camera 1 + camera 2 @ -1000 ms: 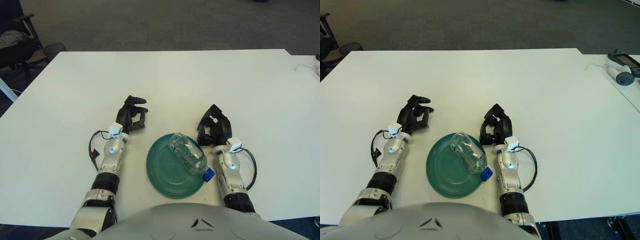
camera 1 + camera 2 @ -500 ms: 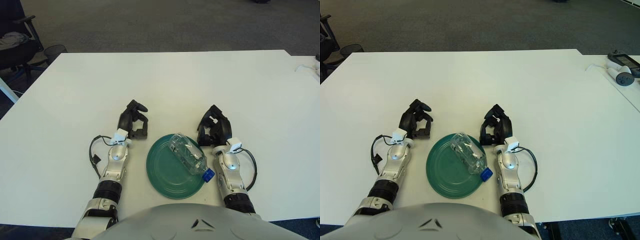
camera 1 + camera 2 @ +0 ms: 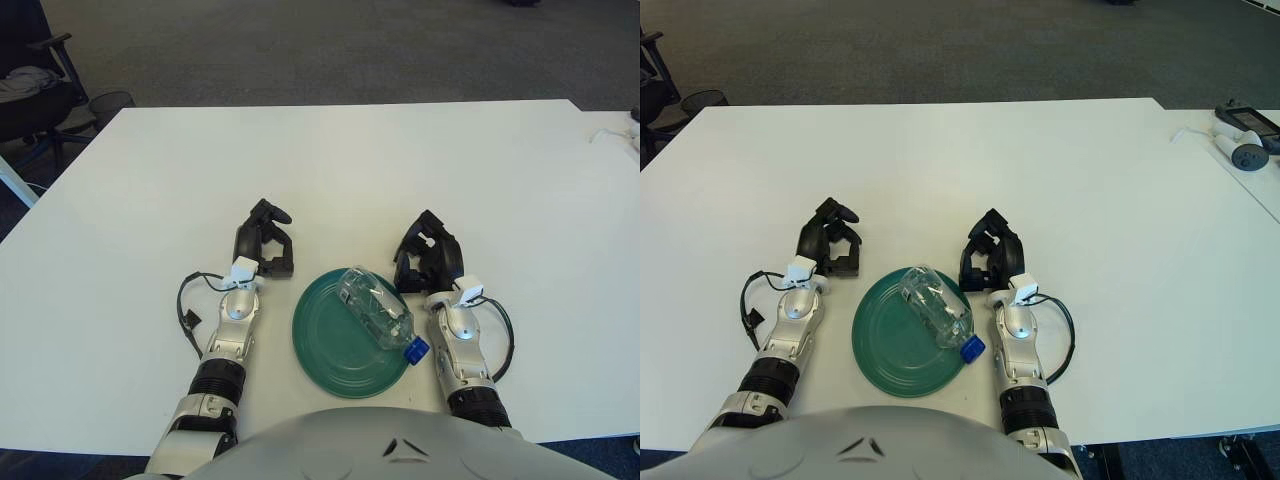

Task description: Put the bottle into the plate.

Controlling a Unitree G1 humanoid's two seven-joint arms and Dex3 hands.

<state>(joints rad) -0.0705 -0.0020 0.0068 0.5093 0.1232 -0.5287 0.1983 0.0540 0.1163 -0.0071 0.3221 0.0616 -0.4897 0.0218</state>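
At the far left, off the table's corner, stands a dark chair (image 3: 25, 85) with a mesh bin (image 3: 108, 100) beside it on the grey carpet. The white table (image 3: 330, 160) fills most of the view. On it, left of centre, the left hand (image 3: 265, 240) rests on the tabletop, its black fingers curled in on themselves and holding nothing; it lies just beside the upper left of the plate, apart from its rim. Its silver forearm runs back toward the robot, with a black cable looping at the wrist. The green plate (image 3: 325, 350) sits on the table between the two forearms, close to the near edge. The bottle (image 3: 375, 310), clear plastic with a blue cap (image 3: 417, 348), lies on its side across the right part of the plate; the cap end points to the near right and juts over the rim. Just right of the plate's upper edge the right hand (image 3: 428, 255) rests on the table, fingers curled loosely and gripping nothing, near the bottle's base but not touching it as far as can be seen. At the far right, a small white and dark device (image 3: 1243, 135) lies on a second tabletop.
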